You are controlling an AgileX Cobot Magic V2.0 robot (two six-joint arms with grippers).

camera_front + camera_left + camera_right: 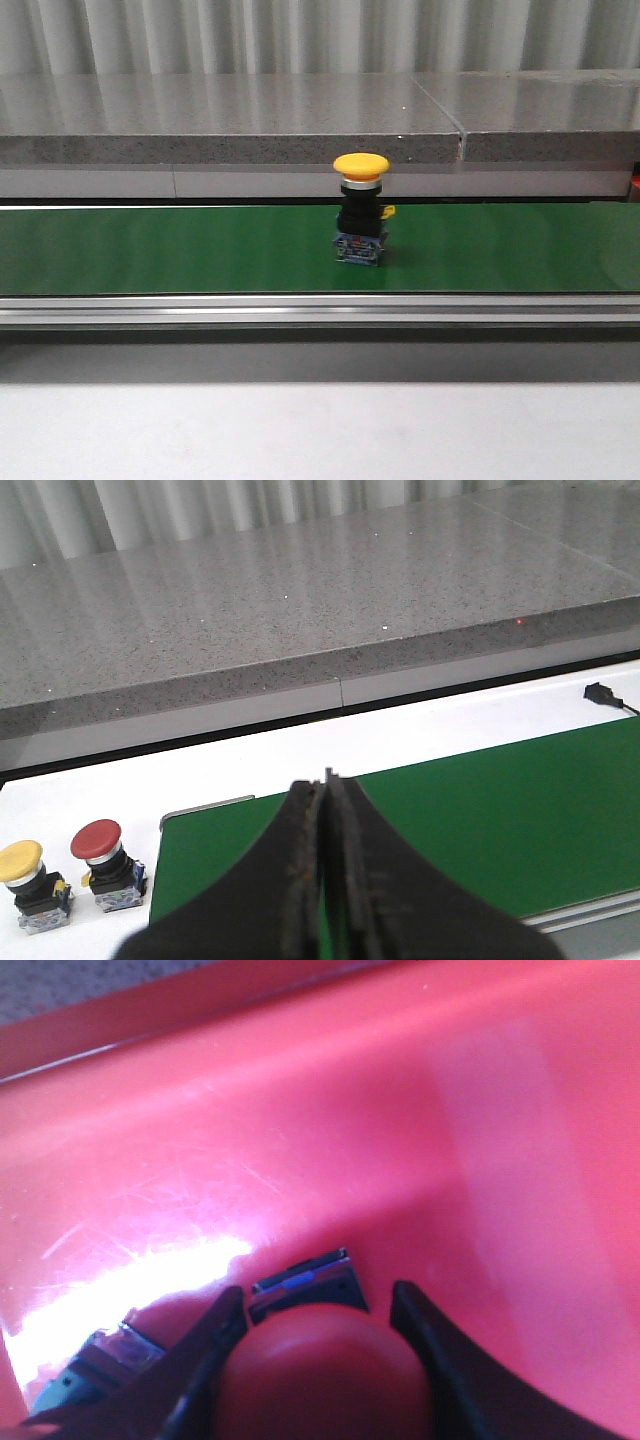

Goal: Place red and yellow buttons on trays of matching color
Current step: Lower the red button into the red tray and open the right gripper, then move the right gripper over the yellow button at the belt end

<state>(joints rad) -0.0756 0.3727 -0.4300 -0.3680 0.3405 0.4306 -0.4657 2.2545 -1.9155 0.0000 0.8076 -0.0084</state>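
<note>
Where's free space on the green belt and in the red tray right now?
The green belt is bare on both sides of the lone yellow button. In the red tray the floor beyond the right pincer is open; it is crowded at the pincer, where a red button sits between the fingers.

Belt (180,250): green, matt, smooth. Rail (300,310) along belt edge: brushed metal, dull sheen. Ledge (230,115) behind: grey speckled stone, polished, reflective. Yellow button (361,166): smooth plastic cap, slight gloss, on black plastic body. Red tray (400,1110): glossy plastic, fine scratches, bright glare patch. Left pincer (327,810): matt black fingers. Bench (420,730): white, smooth, matt.
</note>
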